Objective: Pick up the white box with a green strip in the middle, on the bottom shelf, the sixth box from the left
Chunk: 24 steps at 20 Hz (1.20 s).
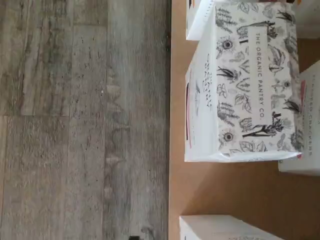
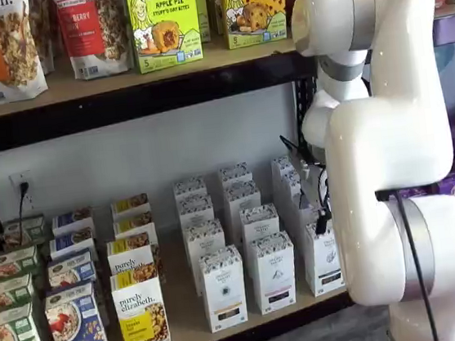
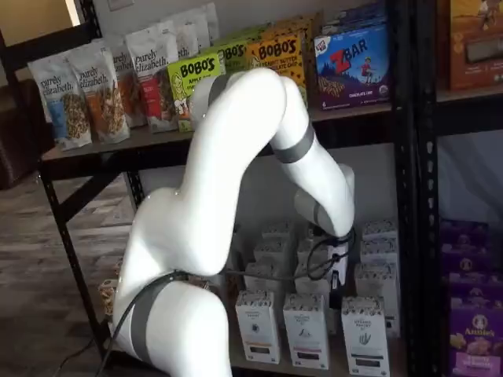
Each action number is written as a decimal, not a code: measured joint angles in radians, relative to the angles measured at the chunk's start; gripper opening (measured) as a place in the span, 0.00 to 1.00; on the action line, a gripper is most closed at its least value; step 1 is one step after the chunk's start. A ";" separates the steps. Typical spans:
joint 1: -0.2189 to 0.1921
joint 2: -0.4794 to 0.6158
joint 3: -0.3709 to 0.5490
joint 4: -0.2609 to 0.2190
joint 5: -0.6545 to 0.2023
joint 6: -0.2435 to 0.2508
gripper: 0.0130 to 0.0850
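Observation:
The white box (image 2: 322,260) (image 3: 365,336) stands at the right end of the front row on the bottom shelf (image 2: 184,322); it shows in both shelf views, upright, with a patterned top band. My gripper (image 3: 338,276) (image 2: 322,219) hangs over the white cartons just left of it and a little behind, a black cable beside it. It is open and holds nothing, and its fingers are hard to make out. The wrist view looks down on the patterned top of a white carton (image 1: 250,85) with a pink strip on its face, standing at the shelf's front edge (image 1: 172,190).
More white cartons (image 2: 223,288) (image 2: 272,271) fill the rows left of the white box. Granola and puff boxes (image 2: 141,312) stand further left. The upper shelf (image 2: 118,80) carries bags and Bobo's boxes. A black upright (image 3: 413,196) and purple boxes (image 3: 471,330) lie to the right. My arm (image 2: 391,160) hides the shelf's right end.

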 joint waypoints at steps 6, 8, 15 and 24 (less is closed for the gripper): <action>0.009 0.070 -0.150 -0.083 0.088 0.091 1.00; 0.011 0.089 -0.186 -0.096 0.105 0.106 1.00; 0.012 0.129 -0.251 -0.138 0.120 0.144 1.00; 0.012 0.175 -0.282 -0.225 0.099 0.212 1.00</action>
